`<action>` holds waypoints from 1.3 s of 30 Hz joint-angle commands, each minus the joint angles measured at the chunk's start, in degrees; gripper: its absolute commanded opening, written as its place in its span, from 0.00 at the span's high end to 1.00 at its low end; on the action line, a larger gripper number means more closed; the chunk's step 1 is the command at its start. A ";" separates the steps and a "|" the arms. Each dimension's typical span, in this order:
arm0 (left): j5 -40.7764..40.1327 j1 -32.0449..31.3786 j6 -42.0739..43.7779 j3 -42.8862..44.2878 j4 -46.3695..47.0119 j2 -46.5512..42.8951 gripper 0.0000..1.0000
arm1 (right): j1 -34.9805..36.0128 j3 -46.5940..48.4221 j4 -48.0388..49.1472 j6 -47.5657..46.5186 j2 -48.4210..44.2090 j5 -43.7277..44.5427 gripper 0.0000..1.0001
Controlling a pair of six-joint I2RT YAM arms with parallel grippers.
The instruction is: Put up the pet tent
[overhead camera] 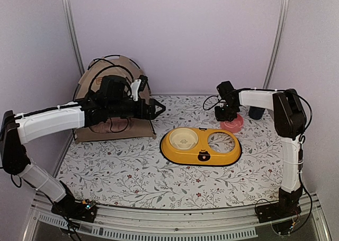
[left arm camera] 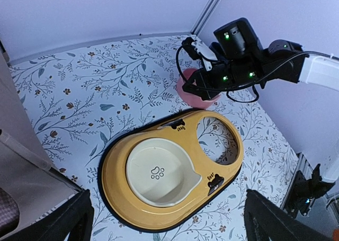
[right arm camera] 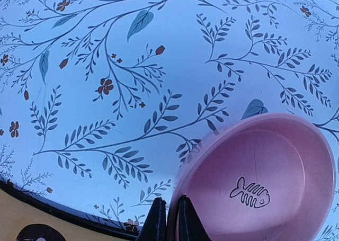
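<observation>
Right wrist view: right gripper [right arm camera: 169, 219] pinches round pink fish-marked bowl [right arm camera: 254, 183] by its thin rim near worktop's [overhead camera: 132, 172] far right corner, could slip or tip if lifted; left gripper [overhead camera: 158, 108] spread.

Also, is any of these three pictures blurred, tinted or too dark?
Top external: even soft light, sharp, no glare on the yellow feeder tray. Left wrist: tray sharp, its own fingers dark and slightly soft. Right wrist: strong blue cast on the mat, pink bowl sharp.

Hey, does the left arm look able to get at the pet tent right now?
Probably yes: the pet tent sits just behind that arm, and the left claw is open and empty, though it points away, toward the yellow feeder.
</observation>
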 commanded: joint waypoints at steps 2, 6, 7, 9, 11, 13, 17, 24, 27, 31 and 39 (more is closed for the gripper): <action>-0.01 0.68 -1.35 2.03 1.69 1.38 0.01 | 0.36 1.13 -1.08 -0.65 -6.73 0.85 1.00; -0.04 0.68 -1.52 2.48 2.02 1.80 0.01 | 0.30 0.78 -1.33 -0.47 -9.09 0.85 1.00; -0.12 0.68 -1.46 2.48 2.11 1.79 0.01 | 0.35 0.62 -1.23 -0.33 -9.58 0.74 1.00; -0.30 0.69 -1.46 2.48 2.37 1.79 0.01 | 0.34 -0.04 -0.98 -0.28 -10.67 0.55 1.00; -0.26 0.68 -1.42 2.40 2.65 1.80 0.01 | 0.38 -0.40 -1.20 -0.11 -11.64 0.34 1.00; -0.22 0.68 -1.41 2.27 2.89 1.80 0.01 | 0.40 -1.09 -1.40 -0.02 -12.90 0.19 1.00; -0.14 0.72 -1.07 2.14 3.33 1.82 0.01 | 0.63 -2.70 -1.67 0.69 -15.59 0.04 1.00; -0.37 0.69 -0.10 1.30 4.99 1.74 0.01 | 3.07 -8.64 -0.41 2.41 -21.28 -0.32 1.00; -0.74 0.70 -0.18 -0.51 6.74 1.03 0.01 | 4.88 -11.99 0.05 3.24 -24.01 0.18 1.00; -1.10 0.77 -0.06 -2.69 8.32 -0.02 0.01 | 8.58 -16.86 0.36 4.77 -27.42 2.38 1.00; -1.38 0.97 0.44 -4.76 9.67 -0.67 0.01 | 16.30 -22.35 -0.64 8.37 -31.57 7.50 1.00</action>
